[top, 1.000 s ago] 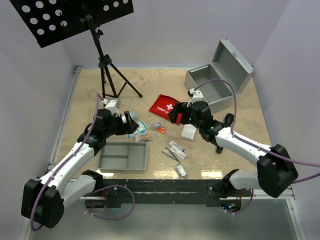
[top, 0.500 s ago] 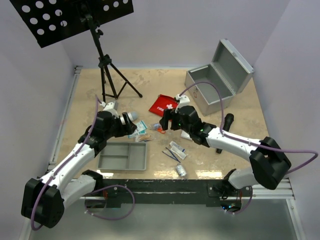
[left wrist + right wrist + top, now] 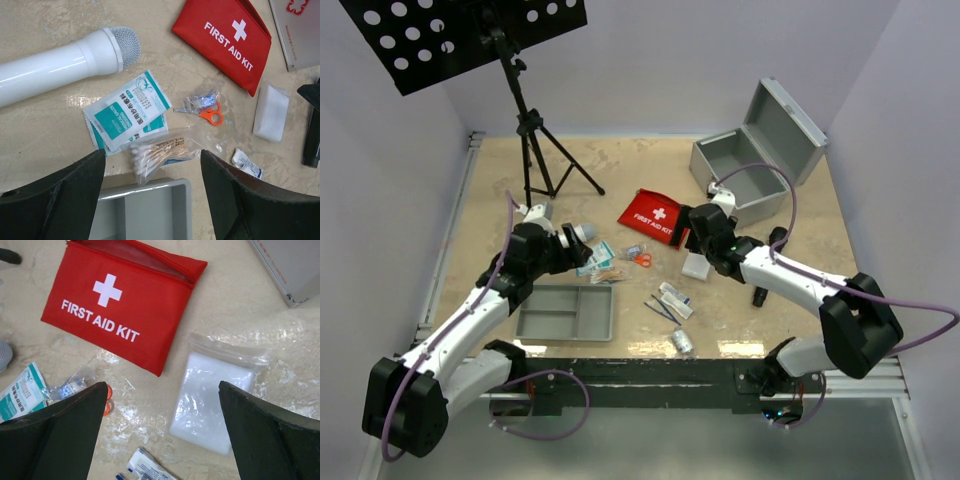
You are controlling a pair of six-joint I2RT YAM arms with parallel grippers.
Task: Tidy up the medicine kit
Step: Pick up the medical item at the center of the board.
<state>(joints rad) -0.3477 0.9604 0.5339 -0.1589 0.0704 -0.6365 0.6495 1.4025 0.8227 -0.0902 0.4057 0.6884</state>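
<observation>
L gripper hangs over the table left of centre, jaws spread wide w/ nothing between them. Below it lie a bag of cotton swabs and two teal-and-white wipe packets, overlapping each other. The far corner of the grey divided tray sits just under the fingers; seen from above, the tray is near the table's front edge, left side, compartments bare. A white mic-shaped cylinder w/ a mesh head lies just beyond the wipes. R gripper is also fully spread and holds nothing, hovering mid-table above the bare gap between the red FIRST AID KIT pouch and a clear zip bag of white gauze. Pouch lies flat, approx. table centre, zip edge toward the far side. A small bag w/ orange-handled scissors is between pouch and swabs. The silver-grey case stands at the far right corner, lid open and leaning back. A few small packets are toward the front edge, centre. Black tripod stand is at the far left.
</observation>
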